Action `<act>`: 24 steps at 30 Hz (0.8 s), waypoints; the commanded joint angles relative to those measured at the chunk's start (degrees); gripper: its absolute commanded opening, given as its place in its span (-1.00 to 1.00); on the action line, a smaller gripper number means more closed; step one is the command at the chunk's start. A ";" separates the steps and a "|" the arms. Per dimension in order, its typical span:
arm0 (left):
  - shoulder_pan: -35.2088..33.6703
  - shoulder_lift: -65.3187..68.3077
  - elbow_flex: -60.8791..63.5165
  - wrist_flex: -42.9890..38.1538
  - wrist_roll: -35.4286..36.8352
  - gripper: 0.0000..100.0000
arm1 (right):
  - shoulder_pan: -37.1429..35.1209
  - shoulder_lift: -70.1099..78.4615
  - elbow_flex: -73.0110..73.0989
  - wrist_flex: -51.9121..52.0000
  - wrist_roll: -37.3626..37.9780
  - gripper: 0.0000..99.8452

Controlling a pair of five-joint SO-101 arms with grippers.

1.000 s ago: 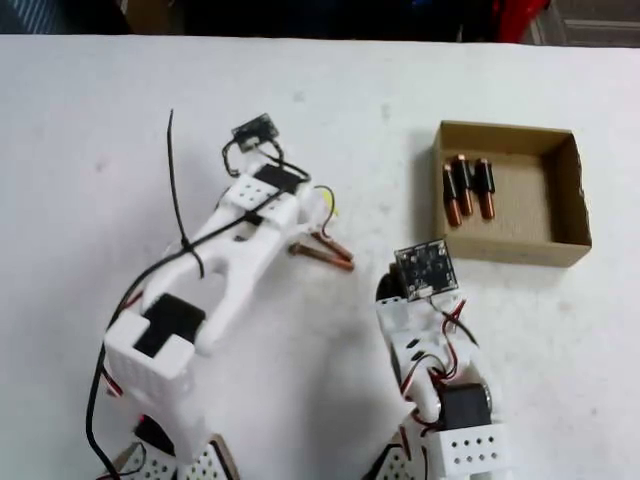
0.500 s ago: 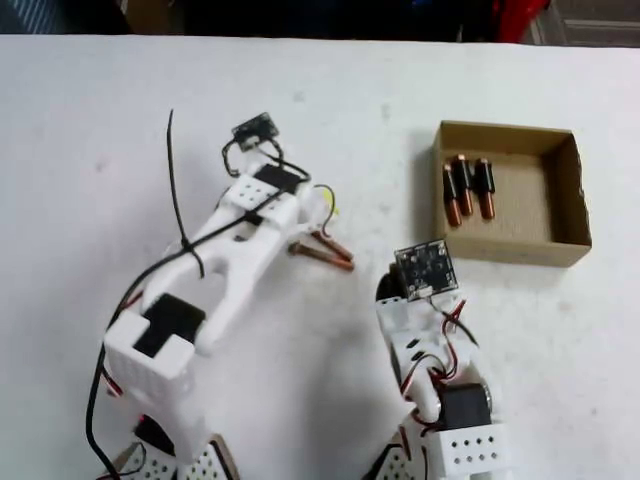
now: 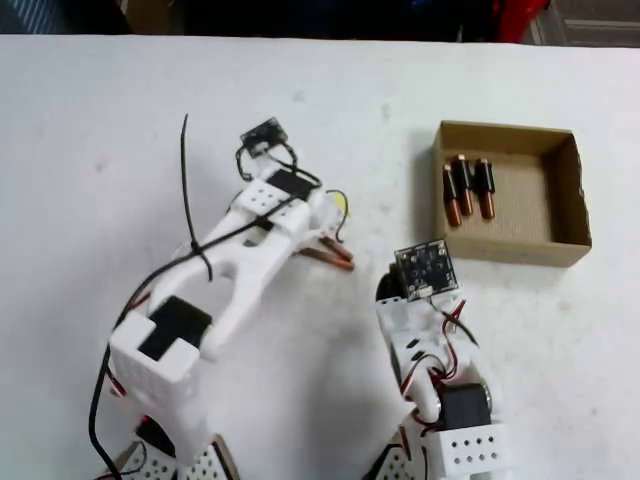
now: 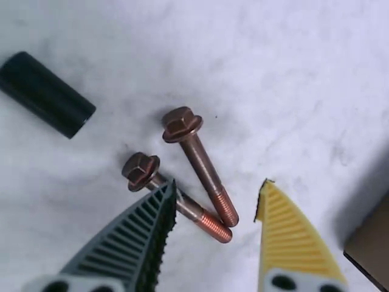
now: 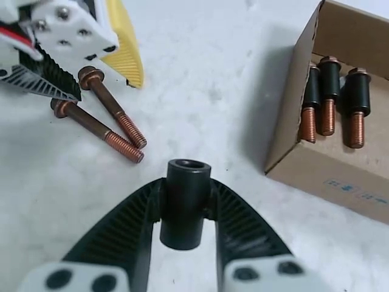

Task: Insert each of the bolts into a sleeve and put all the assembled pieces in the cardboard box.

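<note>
Cardboard box (image 3: 535,205) sits on the counter (image 3: 120,100) with three assembled pieces (image 3: 465,188) inside. Left gripper (image 4: 217,185): jaws wide, straddling the threaded ends of two loose bolts (image 4: 199,163) on the counter near the box. Right gripper (image 5: 185,193): jaws clamped on an upright sleeve (image 5: 184,210). Second sleeve (image 4: 47,94) lies apart from the bolts. Risk: the bolt tips nearly touch, so closing could pinch both or kick one away. Gripping the thread end would also leave little shank to insert.

high: overhead, far, looks down on table (image 3: 120,100) | wrists: close, facing down | shared: two bolts (image 4: 203,167)
</note>
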 commanded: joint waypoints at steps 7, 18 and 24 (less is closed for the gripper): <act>0.40 -0.22 -2.37 -0.62 -5.10 -0.52 | 0.13 -0.66 -0.44 -1.27 -0.09 -0.97; 0.40 -0.31 -1.41 -0.97 -5.71 -0.52 | 0.13 -0.66 -0.44 -1.27 -0.09 -0.97; 0.75 -0.31 -0.88 -2.29 -4.92 -0.52 | 0.13 -0.66 -0.44 -1.27 -0.09 -0.97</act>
